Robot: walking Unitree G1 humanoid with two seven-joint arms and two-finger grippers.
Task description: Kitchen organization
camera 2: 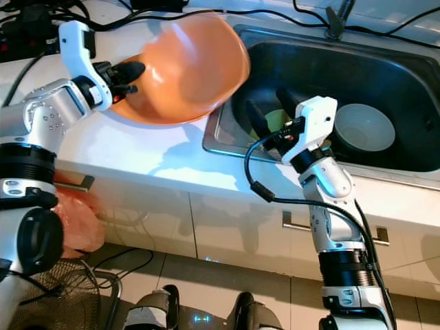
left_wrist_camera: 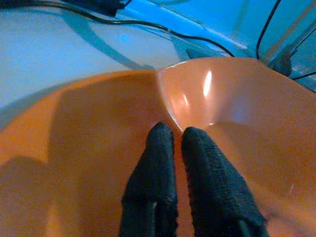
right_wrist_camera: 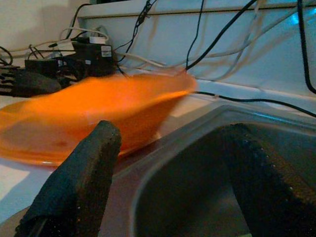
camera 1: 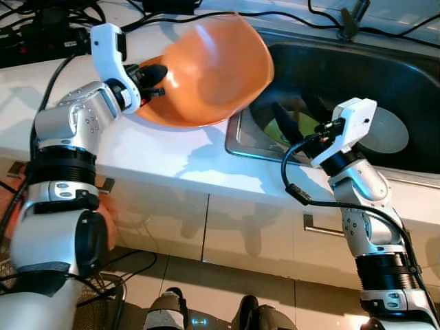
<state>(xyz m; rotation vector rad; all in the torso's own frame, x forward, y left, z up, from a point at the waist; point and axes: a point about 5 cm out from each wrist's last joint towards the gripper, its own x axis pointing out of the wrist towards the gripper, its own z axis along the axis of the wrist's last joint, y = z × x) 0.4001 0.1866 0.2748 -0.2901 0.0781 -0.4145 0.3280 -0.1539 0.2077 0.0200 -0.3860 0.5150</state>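
The two eye views look steeply down from the robot's head onto the white surface (camera 1: pixel 172 155), the sink (camera 1: pixel 385 82) and the cabinet fronts below, with the robot's own legs at the lower edge. They share nearly the whole scene (the right eye view shows everything shifted slightly leftward). The left wrist view sits very close, looking along the left gripper (left_wrist_camera: pixel 178 136) into the orange bowl (left_wrist_camera: pixel 89 148), toward the cables at the back. The right wrist view looks low across the sink rim between the fingers of the right gripper (right_wrist_camera: pixel 168 148), facing the same bowl, blurred here, and the back wall.
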